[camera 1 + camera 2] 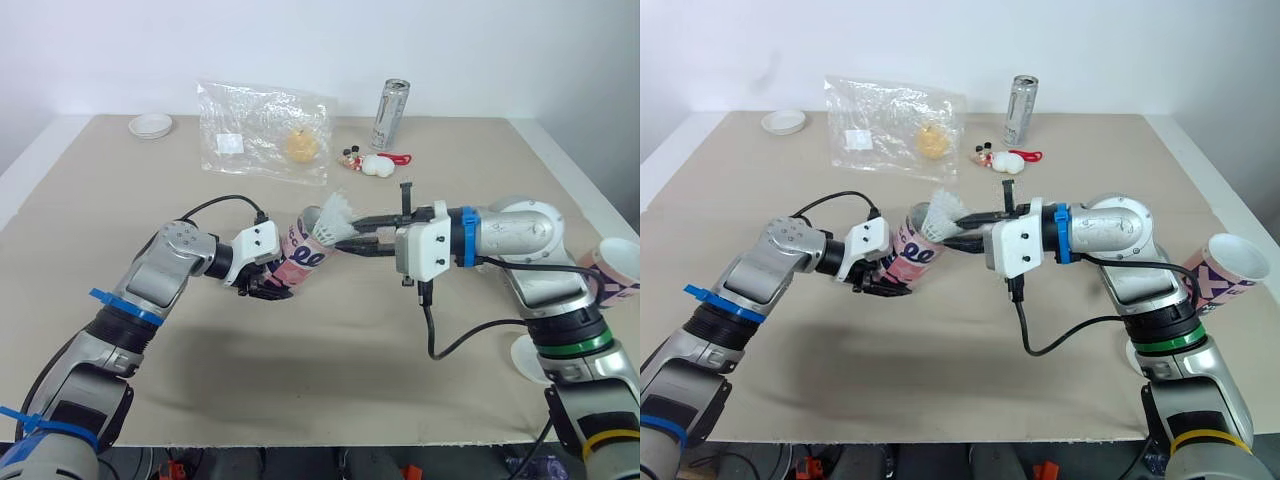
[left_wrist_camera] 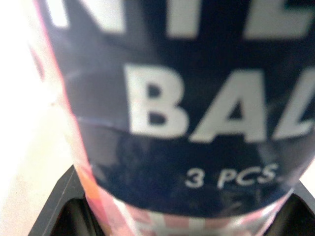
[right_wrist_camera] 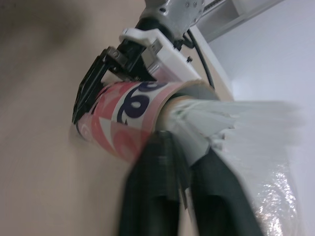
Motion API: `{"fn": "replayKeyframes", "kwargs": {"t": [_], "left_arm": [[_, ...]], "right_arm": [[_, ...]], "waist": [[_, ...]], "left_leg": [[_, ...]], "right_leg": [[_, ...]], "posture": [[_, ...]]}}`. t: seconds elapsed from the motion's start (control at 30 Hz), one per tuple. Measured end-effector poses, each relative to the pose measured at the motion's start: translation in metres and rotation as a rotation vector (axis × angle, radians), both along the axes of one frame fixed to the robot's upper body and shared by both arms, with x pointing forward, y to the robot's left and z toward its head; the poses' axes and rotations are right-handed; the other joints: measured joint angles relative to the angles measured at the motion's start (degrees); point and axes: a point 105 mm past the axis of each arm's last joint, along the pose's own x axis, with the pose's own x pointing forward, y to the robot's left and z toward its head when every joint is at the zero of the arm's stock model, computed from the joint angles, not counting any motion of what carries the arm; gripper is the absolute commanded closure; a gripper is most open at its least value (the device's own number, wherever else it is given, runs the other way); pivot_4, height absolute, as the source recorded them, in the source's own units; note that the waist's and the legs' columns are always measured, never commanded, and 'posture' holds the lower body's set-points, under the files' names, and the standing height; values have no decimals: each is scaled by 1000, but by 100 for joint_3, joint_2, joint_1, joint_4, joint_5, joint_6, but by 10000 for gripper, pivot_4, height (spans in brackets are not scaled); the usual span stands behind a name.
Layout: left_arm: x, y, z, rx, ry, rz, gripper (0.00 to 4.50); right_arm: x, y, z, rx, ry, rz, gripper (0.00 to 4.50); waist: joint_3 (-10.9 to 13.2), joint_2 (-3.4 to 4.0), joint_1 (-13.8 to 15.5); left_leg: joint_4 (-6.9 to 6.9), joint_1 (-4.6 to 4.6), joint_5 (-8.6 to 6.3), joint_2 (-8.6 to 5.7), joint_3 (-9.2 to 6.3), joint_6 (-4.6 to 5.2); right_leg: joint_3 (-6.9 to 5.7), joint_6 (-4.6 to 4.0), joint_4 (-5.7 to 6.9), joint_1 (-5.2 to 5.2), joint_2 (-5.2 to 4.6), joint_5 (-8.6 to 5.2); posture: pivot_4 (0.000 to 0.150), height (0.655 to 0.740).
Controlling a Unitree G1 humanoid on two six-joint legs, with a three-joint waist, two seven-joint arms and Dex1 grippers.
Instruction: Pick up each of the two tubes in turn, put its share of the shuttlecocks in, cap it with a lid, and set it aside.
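Beige tabletop point(image 1: 300, 380), white wall point(image 1: 300, 40) behind; lower frame open to the near edge; centre, I see left gripper point(image 1: 262, 287) clamping pink patterned cardboard tube point(image 1: 305, 252), right gripper point(image 1: 348, 237) pinching white feathered shuttlecock point(image 1: 335, 214) at its mouth.

I've got a beige table point(image 1: 300, 380). White lid point(image 1: 150, 125) in the far-left corner, clear plastic bag point(image 1: 262, 130) beside it. Upright can point(image 1: 391, 113) far centre, small red-white toy point(image 1: 372, 163) near it. Second tube point(image 1: 1228, 268) at the right edge.
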Motion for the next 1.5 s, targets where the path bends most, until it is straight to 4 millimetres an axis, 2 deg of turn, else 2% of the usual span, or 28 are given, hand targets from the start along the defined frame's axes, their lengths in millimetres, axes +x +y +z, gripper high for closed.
{"fn": "replayKeyframes", "kwargs": {"t": [0.03, 0.07, 0.1, 0.2, 0.27, 0.37, 0.43, 0.5, 0.53, 0.57, 0.6, 0.7, 0.87, 0.97, 1.5], "left_arm": [[0, 0, 0, 0, 0, 0, 15988], [0, 0, 0, 1, 0, -1, 15988], [0, 0, 0, 2, -1, -1, 15988], [-1, -1, 0, 7, -5, -8, 15988], [-2, -2, 0, 6, -4, -11, 15988], [-3, -4, 2, 4, -12, -21, 15988], [-3, -1, 1, 11, -12, -17, 15988], [-3, 0, 1, 20, -20, -18, 15988], [-3, 1, 1, 21, -21, -17, 15988], [-3, -1, 1, 18, -21, -21, 15988], [-3, -2, 1, 14, -19, -24, 15988], [-4, -6, 2, 2, -17, -33, 15988], [-4, -14, 5, -17, -21, -52, 15988], [-4, -14, 5, -18, -21, -52, 15988], [-5, -15, 2, -24, -7, -49, 15988]], "right_arm": [[0, 0, 2, 2, -7, 1, 23582], [1, -1, 4, 6, -17, 1, 16325], [1, -1, 5, 9, -22, 0, 13725], [1, -3, 11, 29, -36, -1, 499], [2, -5, 16, 62, -18, -9, 499], [7, -15, 21, 226, 135, -96, 499], [20, -40, 27, 390, 257, -248, 499], [35, -83, 26, 627, 401, -472, 499], [38, -95, 22, 687, 437, -533, 499], [41, -117, 13, 797, 490, -642, 499], [42, -135, -3, 875, 550, -744, 499], [40, -159, -39, 975, 683, -928, 499], [25, -179, -72, 949, 723, -1117, 499], [21, -185, -85, 932, 743, -1178, 499], [23, -190, -88, 941, 749, -1212, 499]], "waist": [[0, 0, 0], [0, 0, 0], [0, 0, 0], [0, 0, 0], [0, 0, 0], [0, 0, 11], [0, -1, 22], [-1, -2, 38], [-1, -2, 39], [-2, -3, 41], [-2, -3, 38], [2, 6, 4], [2, 9, -14], [2, 10, -16], [2, 10, -5]], "left_leg": [[0, 1, 0, 0, 0, 0], [0, 2, 0, 0, 0, 0], [0, 1, 0, 0, 0, 0], [0, 2, 0, 0, 0, 0], [0, 1, 0, 0, -1, 0], [0, -4, 0, -1, -6, 0], [4, -7, 0, -4, -13, 0], [9, -11, 0, -7, -23, 0], [10, -10, 0, -7, -26, 0], [8, -10, 0, -8, -32, 0], [8, -10, 0, -8, -37, 0], [8, -10, 0, -8, -34, 0], [9, -6, 1, -8, -37, 2], [14, -6, 2, -8, -33, 3], [16, -8, 3, -8, -35, 5]], "right_leg": [[0, 0, 0, 1, 0, 0], [-1, 0, 1, 1, 0, 0], [0, -1, 1, 1, 0, 1], [0, -5, 1, 2, 0, 3], [0, -10, 1, 2, 0, 6], [-4, -33, 1, 2, -3, 18], [-10, -32, 1, 4, -6, 18], [-19, -33, 1, 6, -8, 18], [-21, -34, 1, 8, -8, 17], [-26, -35, 1, 9, -7, 16], [-30, -36, 2, 9, -6, 15], [-26, -37, 9, 4, -5, 16], [-27, -2, 10, 7, -1, -3], [-22, 2, 10, 7, -1, 1], [-24, 5, 9, 9, -2, 2]], "posture": [[1500, 7400], [1500, 7400], [1500, 7400], [1500, 7400], [1500, 7400], [1500, 7400], [1500, 7400], [1500, 7400], [1500, 7400], [1500, 7400], [1500, 7400], [1500, 7400], [1500, 7400], [1500, 7400], [1500, 7400]]}}
